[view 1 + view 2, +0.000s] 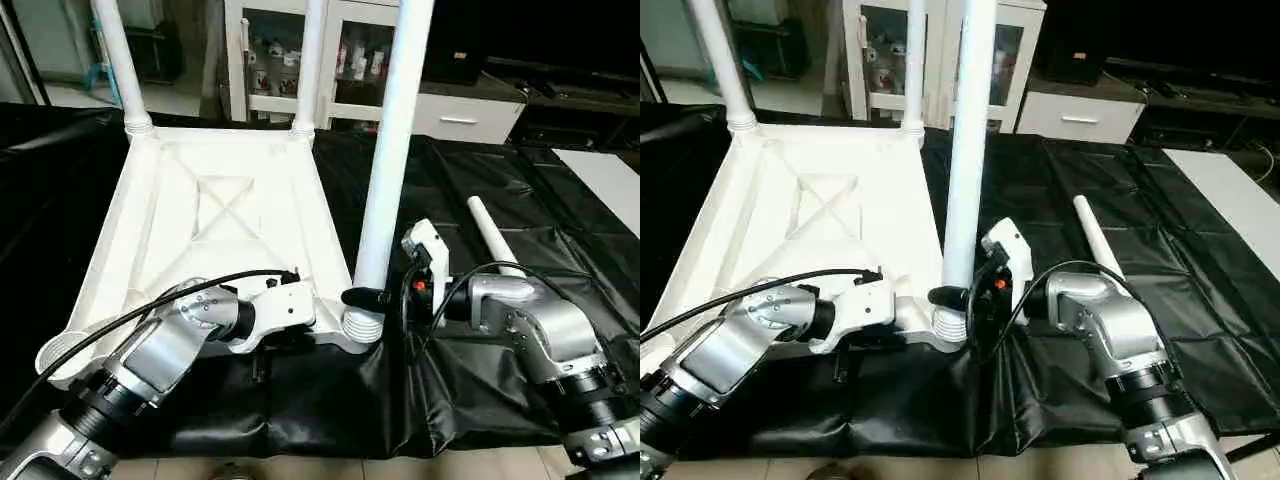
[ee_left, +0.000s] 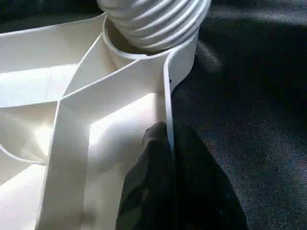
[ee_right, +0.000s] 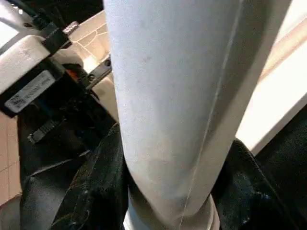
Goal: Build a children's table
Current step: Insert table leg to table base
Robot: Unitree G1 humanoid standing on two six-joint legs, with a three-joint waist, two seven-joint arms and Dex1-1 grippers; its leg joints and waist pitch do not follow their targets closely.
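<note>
Table top [image 1: 215, 215]: laid upside down on the black-draped worktable [image 1: 470, 200], its X-ribbed underside turned up.
Far legs: two legs [image 1: 122, 60] are stood upright in the far corner sockets.
Near right leg [image 1: 392, 150]: held upright, its ribbed foot tilted at the mouth of the near right corner socket [image 2: 144, 48], not yet seated.
Loose leg [image 1: 492, 235]: laid flat on the black cloth, just beyond the right arm.
Left gripper [image 2: 170, 158]: clenched on the thin near rim of the top (one black finger on each side of the wall), beside that socket.
Right gripper [image 1: 375, 297]: the near right leg is grasped low down, just above its ribbed foot.
Near left socket [image 1: 62, 352]: seen open at the near left corner.
</note>
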